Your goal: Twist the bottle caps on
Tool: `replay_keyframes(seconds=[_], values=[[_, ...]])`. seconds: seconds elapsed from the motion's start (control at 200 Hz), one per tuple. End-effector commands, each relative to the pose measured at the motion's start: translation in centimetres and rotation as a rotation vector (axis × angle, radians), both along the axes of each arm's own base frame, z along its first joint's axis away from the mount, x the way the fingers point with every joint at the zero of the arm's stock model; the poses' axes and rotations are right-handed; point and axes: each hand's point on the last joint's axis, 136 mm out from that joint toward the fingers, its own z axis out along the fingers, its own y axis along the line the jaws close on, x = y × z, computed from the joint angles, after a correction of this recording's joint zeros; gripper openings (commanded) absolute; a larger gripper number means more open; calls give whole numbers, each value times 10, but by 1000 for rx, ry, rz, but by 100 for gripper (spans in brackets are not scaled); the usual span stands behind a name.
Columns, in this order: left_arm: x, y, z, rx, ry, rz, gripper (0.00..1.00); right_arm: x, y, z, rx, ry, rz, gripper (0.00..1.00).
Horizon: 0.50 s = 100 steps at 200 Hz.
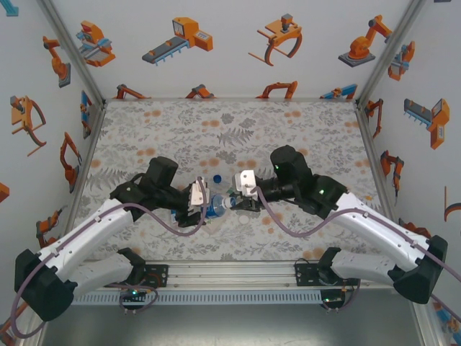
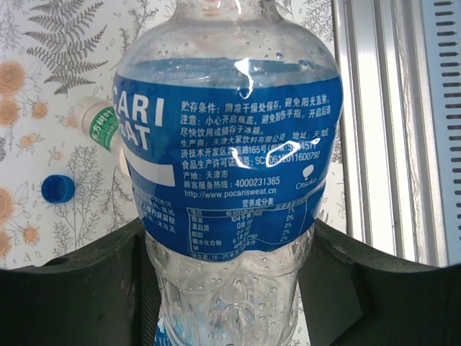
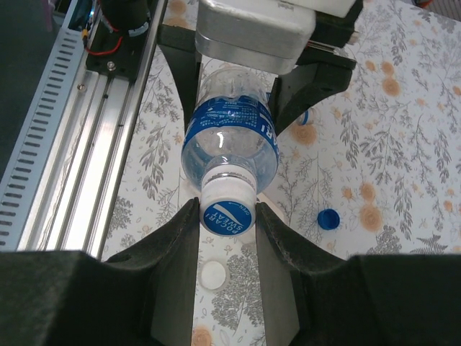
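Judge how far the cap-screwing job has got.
Nothing looks finished yet. In hand: the left gripper holds a blue-labelled bottle while the right gripper is shut on its cap at the neck. Left: a blue cap and a white cap lie loose on the table.

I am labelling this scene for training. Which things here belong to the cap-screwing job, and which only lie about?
Job: blue-labelled bottle, blue-topped cap, loose blue cap, loose white cap, green-labelled bottle.
Not of the job: metal rail, robot stickers.
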Motion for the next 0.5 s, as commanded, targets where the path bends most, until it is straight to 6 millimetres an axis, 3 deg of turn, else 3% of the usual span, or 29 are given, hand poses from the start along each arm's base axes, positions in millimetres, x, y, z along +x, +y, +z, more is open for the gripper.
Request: replay_keyframes(seconds=[0.0, 0.19, 0.496], values=[[-11, -7, 15, -64, -3, -73, 0, -6, 2, -1, -2, -65, 74, 0], [-9, -8, 18, -66, 5, -66, 0, -4, 4, -10, -31, -8, 54, 0], [3, -13, 23, -65, -23, -37, 0, 28, 13, -17, -39, 418, -202, 0]])
